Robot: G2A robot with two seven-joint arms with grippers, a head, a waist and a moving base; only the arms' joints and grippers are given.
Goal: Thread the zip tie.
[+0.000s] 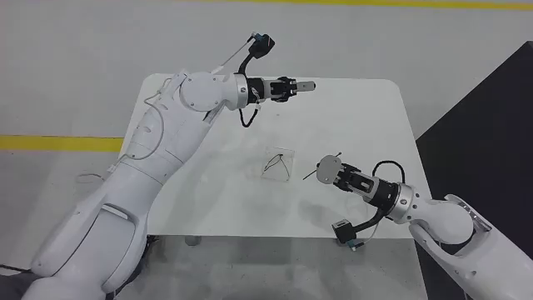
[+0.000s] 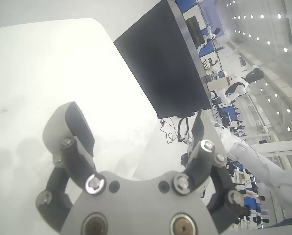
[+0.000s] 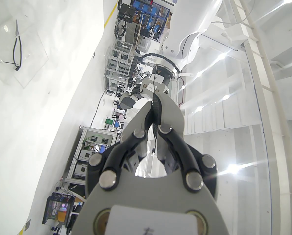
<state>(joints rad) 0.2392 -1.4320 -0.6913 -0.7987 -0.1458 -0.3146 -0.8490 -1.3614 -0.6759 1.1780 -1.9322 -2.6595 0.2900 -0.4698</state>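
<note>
Evidently the right gripper (image 3: 155,103), poised above the near right part of the white table (image 1: 358,117), had its jaws pressed together on the zip tie (image 3: 156,113), a thin black ridged strip. The strip was pinched partway along its length, with both ends sticking out free. The left gripper (image 2: 137,113) hung over the far side of the table with its jaws spread wide and nothing between them. A clear sheet (image 1: 287,152) lay mid-table between the two arms, bearing a small black loop (image 1: 275,164) whose nature could not be told.

The tie was probably very light, springy rather than stiff, and smooth enough to slide in a loose grip. A hold close behind the pointed tail would likely keep the free end from wagging. The small head would need a steady pinch from the other arm.
</note>
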